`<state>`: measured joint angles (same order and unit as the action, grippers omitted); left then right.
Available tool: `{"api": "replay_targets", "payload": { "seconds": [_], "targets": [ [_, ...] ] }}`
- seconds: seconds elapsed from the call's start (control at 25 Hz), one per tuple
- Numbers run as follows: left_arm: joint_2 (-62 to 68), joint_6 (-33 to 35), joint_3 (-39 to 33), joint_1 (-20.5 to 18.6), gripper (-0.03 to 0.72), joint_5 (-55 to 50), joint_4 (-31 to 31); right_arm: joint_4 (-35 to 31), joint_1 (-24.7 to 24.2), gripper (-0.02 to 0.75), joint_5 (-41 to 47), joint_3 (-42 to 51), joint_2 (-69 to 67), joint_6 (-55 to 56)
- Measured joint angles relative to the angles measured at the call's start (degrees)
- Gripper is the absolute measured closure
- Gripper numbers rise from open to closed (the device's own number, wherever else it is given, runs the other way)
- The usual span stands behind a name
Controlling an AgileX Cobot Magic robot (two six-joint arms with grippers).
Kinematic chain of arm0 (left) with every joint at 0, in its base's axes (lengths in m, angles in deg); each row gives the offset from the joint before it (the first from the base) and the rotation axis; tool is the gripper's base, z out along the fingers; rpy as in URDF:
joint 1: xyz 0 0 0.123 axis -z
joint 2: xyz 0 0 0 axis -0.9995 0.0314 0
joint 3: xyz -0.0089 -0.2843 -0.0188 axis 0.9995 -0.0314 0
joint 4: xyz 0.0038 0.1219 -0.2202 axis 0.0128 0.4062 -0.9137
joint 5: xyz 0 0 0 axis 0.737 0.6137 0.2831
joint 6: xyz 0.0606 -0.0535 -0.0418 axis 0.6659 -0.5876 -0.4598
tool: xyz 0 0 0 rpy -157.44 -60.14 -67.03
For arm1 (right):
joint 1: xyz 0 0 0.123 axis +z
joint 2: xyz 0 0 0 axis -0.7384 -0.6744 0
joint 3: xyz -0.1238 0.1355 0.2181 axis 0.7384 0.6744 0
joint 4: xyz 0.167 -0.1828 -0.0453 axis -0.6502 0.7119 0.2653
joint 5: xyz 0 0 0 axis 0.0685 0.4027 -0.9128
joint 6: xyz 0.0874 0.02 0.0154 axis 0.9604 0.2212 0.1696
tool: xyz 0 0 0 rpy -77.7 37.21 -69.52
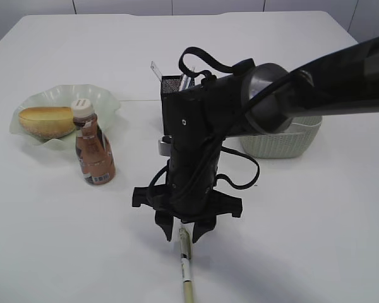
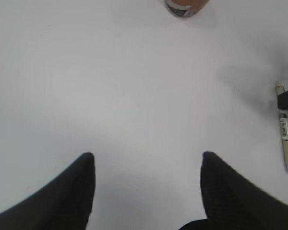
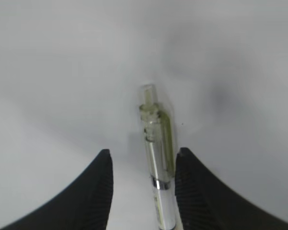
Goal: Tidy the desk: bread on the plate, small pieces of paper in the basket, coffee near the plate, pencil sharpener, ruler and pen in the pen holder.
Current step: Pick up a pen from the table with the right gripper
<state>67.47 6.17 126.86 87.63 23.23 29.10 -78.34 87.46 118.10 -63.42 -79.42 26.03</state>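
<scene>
Right end effector (image 1: 181, 235): lower centre of the exterior frame, pointing down at the plain white table (image 1: 303, 240). Jaws partly spread, straddling the clicker end of a clear-barrelled pen with a pale olive grip (image 1: 185, 262). In the right wrist view the pen (image 3: 158, 172) lies between the two black fingers (image 3: 98, 191), closer to the finger on the right of the frame; whether that finger touches the barrel cannot be told. Pen lies flat on the table, its body running from the fingers toward the bottom edge of the exterior frame.

Left end effector (image 2: 146, 191): jaws spread wide, holding nothing, only bare table between the fingers. The same pen (image 2: 284, 139) appears at the right edge of that view.

Left of centre in the exterior frame: small plastic bottle of light brown coffee, white cap, dark label (image 1: 93, 148), upright. Just behind it, upper left, the pale green translucent dish with a wavy rim (image 1: 101, 95) carries the golden-orange oblong bun (image 1: 47, 121).

Behind the right arm, upper centre: black square metal-mesh cup (image 1: 170, 83), with a clear flat plastic ruler (image 1: 156, 71) sticking up out of it.

Right of centre: grey-green perforated plastic basket (image 1: 284, 144), largely hidden by the arm; contents not visible.
</scene>
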Motion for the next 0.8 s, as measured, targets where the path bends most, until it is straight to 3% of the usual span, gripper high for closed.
{"api": "replay_targets", "payload": {
  "seconds": [0.16,0.8],
  "targets": [
    [0.0,0.0,0.0,0.0,0.184,0.0,0.0,2.7,0.0,0.421,-0.1,0.0,0.0,0.8],
    [0.0,0.0,0.0,0.0,0.184,0.1,0.0,3.0,0.0,0.421,-0.6,0.0,-3.0,0.9]
  ]
}}
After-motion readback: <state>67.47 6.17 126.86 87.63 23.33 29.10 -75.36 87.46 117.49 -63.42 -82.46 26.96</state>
